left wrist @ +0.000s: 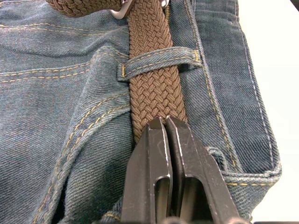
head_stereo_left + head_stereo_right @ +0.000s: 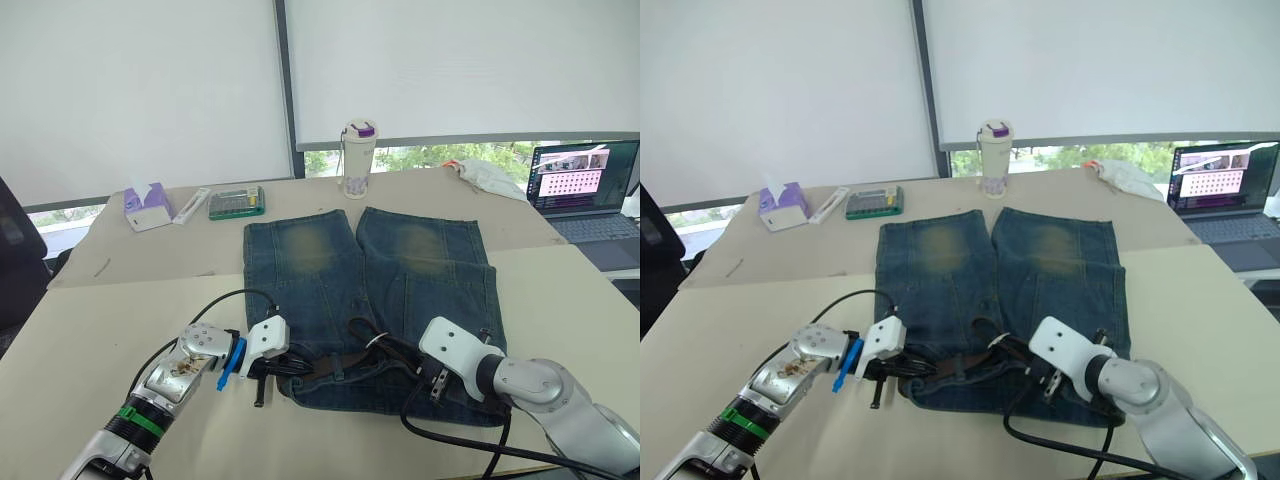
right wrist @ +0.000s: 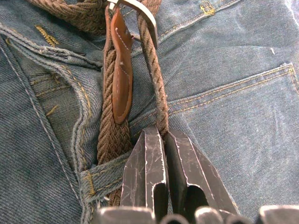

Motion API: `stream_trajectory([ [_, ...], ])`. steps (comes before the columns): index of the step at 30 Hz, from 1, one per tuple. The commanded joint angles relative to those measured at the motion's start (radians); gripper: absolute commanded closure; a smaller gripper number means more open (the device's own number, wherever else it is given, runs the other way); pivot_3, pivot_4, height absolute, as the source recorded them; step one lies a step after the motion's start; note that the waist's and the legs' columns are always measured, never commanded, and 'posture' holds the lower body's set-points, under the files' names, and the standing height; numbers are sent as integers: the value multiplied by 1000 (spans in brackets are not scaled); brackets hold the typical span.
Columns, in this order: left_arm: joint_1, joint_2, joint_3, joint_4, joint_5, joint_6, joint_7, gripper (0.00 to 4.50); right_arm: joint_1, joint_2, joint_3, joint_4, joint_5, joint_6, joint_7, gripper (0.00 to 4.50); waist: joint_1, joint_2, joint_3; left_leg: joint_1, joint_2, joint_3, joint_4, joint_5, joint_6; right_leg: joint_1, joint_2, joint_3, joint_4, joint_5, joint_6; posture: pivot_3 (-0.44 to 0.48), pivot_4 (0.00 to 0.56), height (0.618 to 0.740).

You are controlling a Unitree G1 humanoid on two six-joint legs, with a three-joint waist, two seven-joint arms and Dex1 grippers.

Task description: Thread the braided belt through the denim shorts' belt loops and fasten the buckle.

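The denim shorts lie flat on the pale table, legs pointing away from the robot and waistband nearest it, and from the head views the braided belt is little more than a dark line along that waistband, with both grippers down at its two ends. The wrist views fill in the rest. The left wrist view shows the brown weave running flat under one of the belt loops and straight into the left gripper, whose black fingers are pressed together on the strap just short of the waistband's end. The right wrist view shows the reddish-brown leather tip lying on the woven strap, the silver buckle at the far edge of the picture, and a thinner run of belt leading down into the right gripper, whose fingers are clamped on it, with another loop just beside them. Farther back on the table stand a tumbler, a tissue box and a laptop.
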Motion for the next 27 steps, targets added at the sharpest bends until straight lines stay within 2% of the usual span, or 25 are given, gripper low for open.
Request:
stream_trajectory([
  [1, 43, 17, -34, 117, 119, 13, 56, 4500, 40, -21, -67, -33, -14, -1, -3, 4488, 3, 0, 0, 0, 0, 0, 0, 0, 0, 0, 0, 0, 0, 0, 0, 0, 150, 740],
  [3, 45, 19, -31, 126, 126, 2, 60, 4500, 154, -65, -170, -87, -21, 27, 21, 4488, 8, 0, 0, 0, 0, -1, 0, 0, 0, 0, 0, 0, -1, 0, 0, 0, 150, 740],
  [6, 53, 30, -23, 142, 132, -8, 65, 4500, 436, -128, -390, -172, -85, 67, 80, 4488, 15, 0, 0, -2, -1, -1, -1, 1, -1, 1, -3, -2, -3, 0, 1, 0, 150, 740],
  [8, 64, 43, -17, 153, 136, -21, 67, 4500, 623, -124, -557, -191, -164, 75, 106, 4488, 16, 0, 0, -2, -1, -1, -2, 1, -1, 1, -3, -3, -3, -1, 2, 0, 150, 740],
  [10, 73, 52, -9, 160, 136, -30, 67, 4500, 699, -104, -643, -190, -201, 57, 107, 4488, 9, -1, -1, 0, 0, -1, -3, 1, -1, 2, -3, -2, -4, -2, 3, 0, 150, 740],
  [13, 77, 62, -6, 179, 142, -46, 63, 4500, 712, -89, -661, -140, -235, 8, 78, 4488, 1, -1, -1, 1, 2, 0, -3, 0, -1, 3, -3, -2, -4, -1, 4, 0, 150, 740],
  [18, 69, 67, -6, 189, 139, -59, 57, 4500, 684, -36, -563, -93, -227, -73, 56, 4488, 2, -1, -1, 1, 1, -1, -4, 0, -1, 3, -2, -3, -4, -3, 6, 0, 150, 740],
  [22, 71, 70, 10, 170, 124, -51, 61, 4500, 643, 68, -530, -109, -175, -80, 49, 4488, 1, -1, -1, 1, 2, -1, -4, 1, -1, 3, -3, -2, -4, -3, 6, 0, 150, 740],
  [26, 99, 41, 83, 69, 5, -6, 52, 4500, 592, 146, -555, -115, -114, -94, 80, 4488, -8, 0, 0, 1, 4, -1, -5, 0, -1, 2, -1, -2, -4, -3, 6, 0, 150, 740],
  [27, 103, 31, 110, 29, -45, 39, 50, 4500, 574, 173, -574, -127, -75, -91, 95, 4122, -11, -1, 1, 1, 4, 0, -5, 0, -1, 1, -1, -1, -4, -3, 6, 0, 150, 740],
])
